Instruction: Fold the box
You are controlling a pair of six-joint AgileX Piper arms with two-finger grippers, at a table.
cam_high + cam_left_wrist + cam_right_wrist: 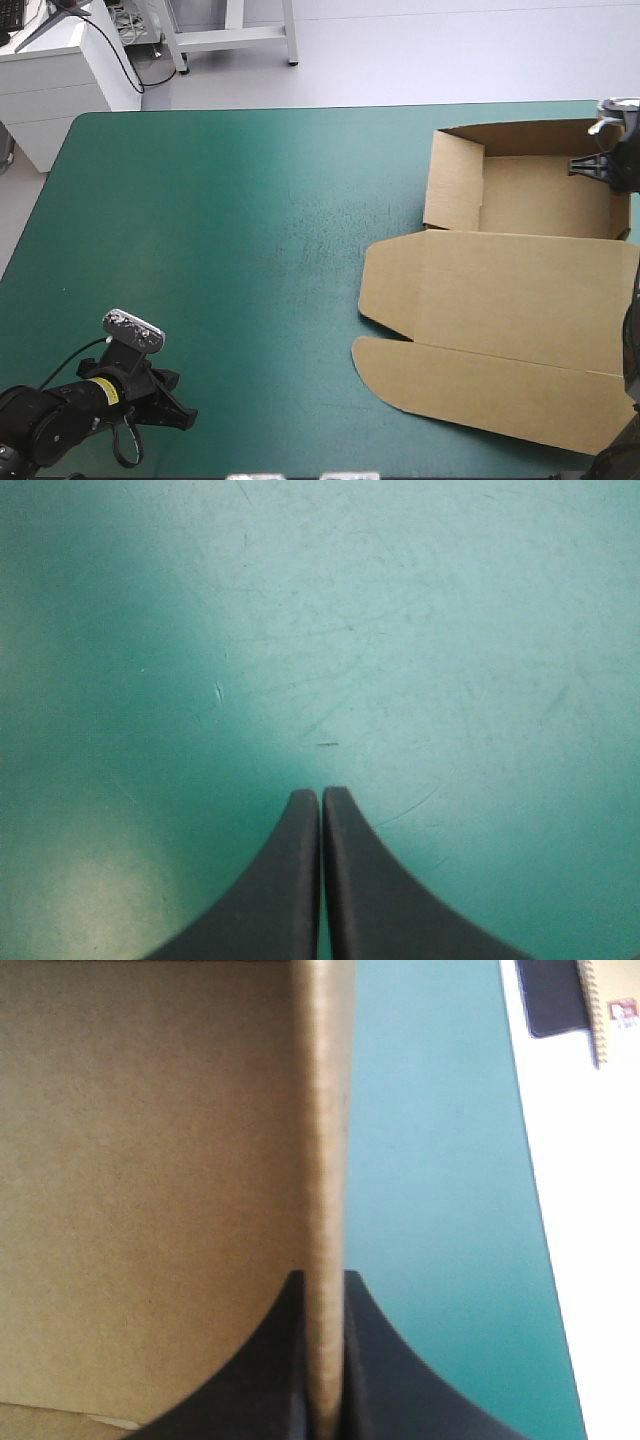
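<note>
**Clerk:** As the list runs from the table's left to its right, what stands first?

**Robot:** Item one: my left gripper (178, 408), at the near left corner, low over bare teal-green cover (230, 230). Fingers pressed together into one point, nothing between them. Well apart from the box (500, 330).

**Clerk:** Next entry?

**Robot:** Item two: the box, brown, on the table's right half. Its lid (520, 285) lies flat toward the near edge, rounded flaps pointing left. Beyond the lid is the tray (545, 195), open, left and far walls raised.

**Clerk:** And last?

**Robot:** Item three: my right gripper (598, 165), at the tray's right wall. Fingers all but closed, pinching that wall's upright edge. Tray floor on one side of it, cover on the other.
</note>
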